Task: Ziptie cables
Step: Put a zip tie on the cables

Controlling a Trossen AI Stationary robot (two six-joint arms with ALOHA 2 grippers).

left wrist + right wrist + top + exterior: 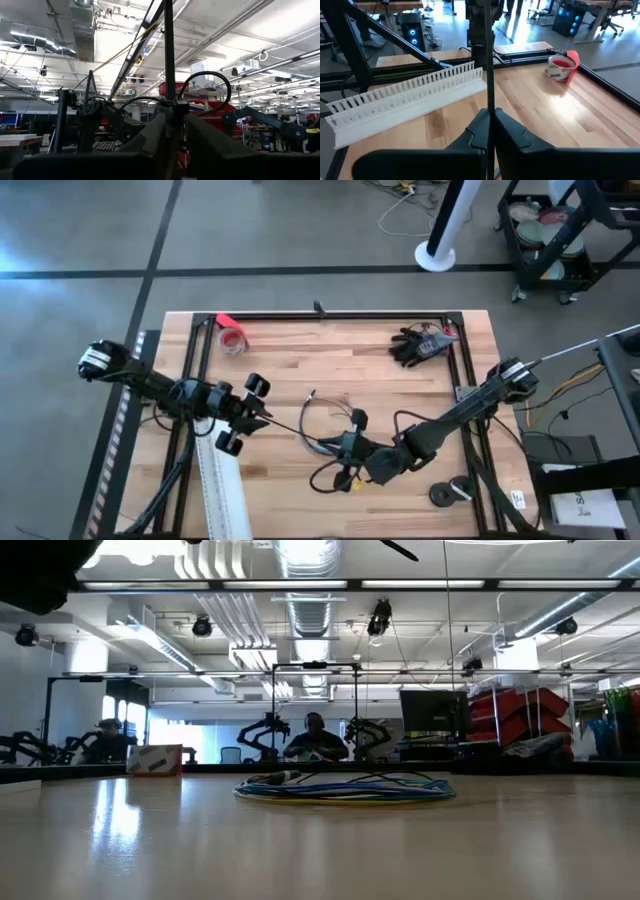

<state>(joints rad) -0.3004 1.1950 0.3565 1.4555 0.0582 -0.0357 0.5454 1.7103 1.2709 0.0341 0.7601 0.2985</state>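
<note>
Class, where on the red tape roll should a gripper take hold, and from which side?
Probably from above, pinching the ring wall of the red tape roll, one finger in its hole, one outside: it seems to lie flat, hole up. The left gripper and right gripper, mid-table, each pinch a thin dark strip.

Wooden table (pixel 300 350): cables (pixel 325 425), white strip (pixel 222 485), tape roll (pixel 233 338).

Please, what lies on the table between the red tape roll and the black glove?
In the high view, only bare wood lies between the red tape roll and the black glove; the cables lie nearer the front edge.
</note>
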